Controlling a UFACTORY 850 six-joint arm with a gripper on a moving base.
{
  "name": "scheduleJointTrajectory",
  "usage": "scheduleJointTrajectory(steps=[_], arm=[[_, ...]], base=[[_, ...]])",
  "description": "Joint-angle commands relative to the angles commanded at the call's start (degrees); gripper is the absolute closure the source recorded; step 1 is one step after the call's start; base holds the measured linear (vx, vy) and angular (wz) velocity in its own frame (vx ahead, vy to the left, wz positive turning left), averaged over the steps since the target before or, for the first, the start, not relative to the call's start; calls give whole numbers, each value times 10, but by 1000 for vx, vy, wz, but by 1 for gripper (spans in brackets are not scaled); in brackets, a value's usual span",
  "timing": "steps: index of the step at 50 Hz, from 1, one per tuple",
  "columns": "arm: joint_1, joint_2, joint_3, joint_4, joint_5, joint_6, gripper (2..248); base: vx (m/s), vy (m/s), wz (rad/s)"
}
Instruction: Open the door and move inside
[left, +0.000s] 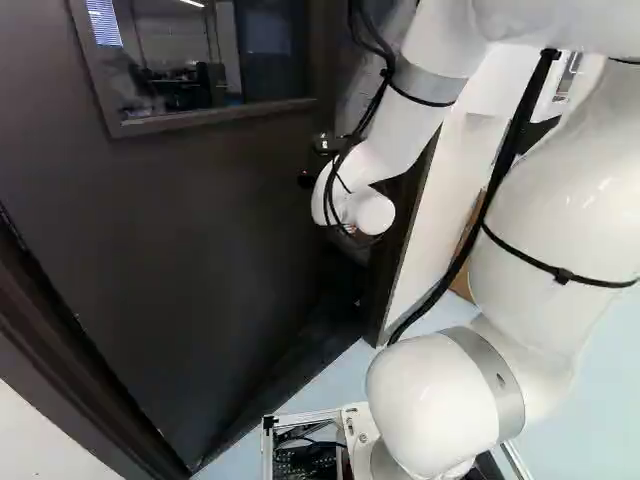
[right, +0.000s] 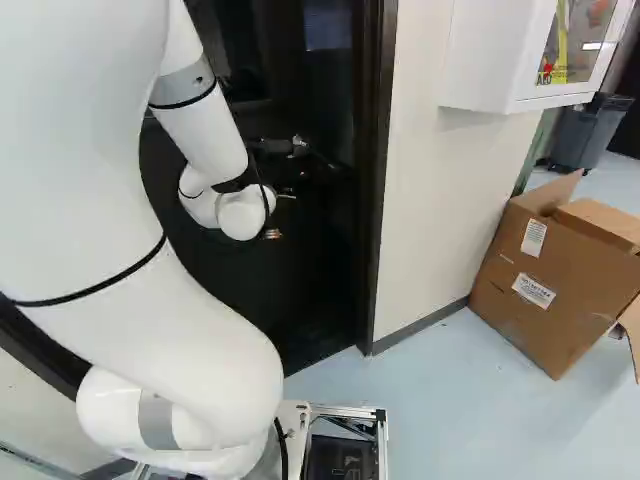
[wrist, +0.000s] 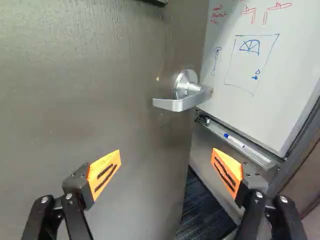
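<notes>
Left base view: the smooth white arm (left: 555, 210) is rising close by, its upper links arching over and its forearm slanting down and ahead to a rounded wrist (left: 372, 211) near the door. In the wrist view, the black two-fingered claw (wrist: 167, 151) with orange pads is spreading its fingers wide and gripping nothing. Ahead of it, apart from the fingertips, a silver metal lever handle (wrist: 176, 104) is sticking out from the dark, flat door (wrist: 100, 90). The door is standing ajar; past its edge, a white marker-drawn board (wrist: 265, 65) is showing above dark carpet (wrist: 202, 207).
</notes>
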Motion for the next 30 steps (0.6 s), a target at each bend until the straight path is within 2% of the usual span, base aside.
scheduleJointTrajectory(steps=[30], arm=[[45,-55,-59,36,0,0,3]], base=[[0,0,0]])
